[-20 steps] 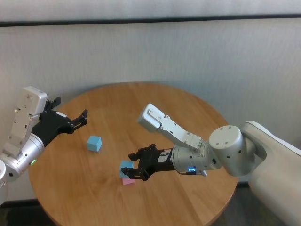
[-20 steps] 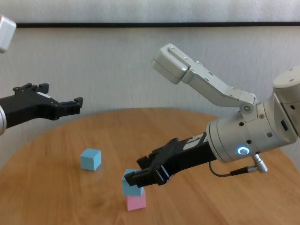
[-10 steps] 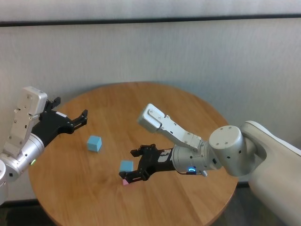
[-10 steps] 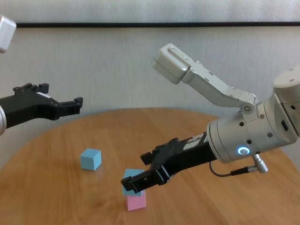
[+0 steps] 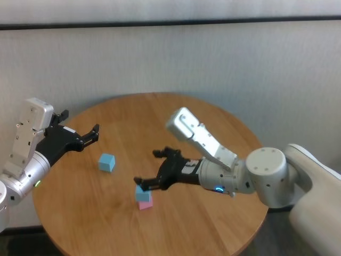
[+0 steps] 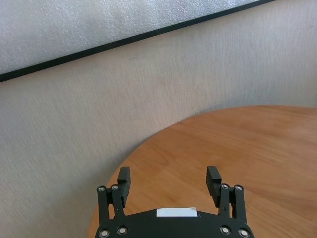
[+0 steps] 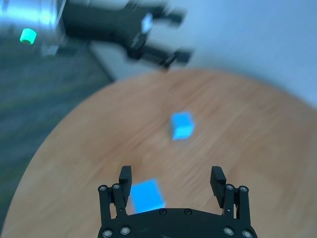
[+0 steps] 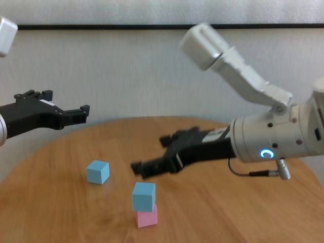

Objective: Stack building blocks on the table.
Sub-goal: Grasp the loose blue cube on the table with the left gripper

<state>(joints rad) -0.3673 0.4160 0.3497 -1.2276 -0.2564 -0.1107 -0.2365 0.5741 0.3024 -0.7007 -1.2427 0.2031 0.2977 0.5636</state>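
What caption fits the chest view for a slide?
Right gripper, fingers open, hovers above a light blue block stacked on the pink block; a second blue block sits apart.

**Even daylight, one smeared wrist feed**

I see bright, soft, even light in the head and chest views. The table (image 5: pixel 176 114) carries a pale sheen toward its far side and no hard glare. Shadows are faint: a soft patch lies just beside the lone blue block (image 8: pixel 97 171). My right wrist feed is badly motion-blurred, the wood grain streaked and the far gripper (image 7: pixel 163 34) smeared. The left wrist feed is crisp. In the chest view the right arm's upper housing (image 8: pixel 205 38) looks slightly blurred.
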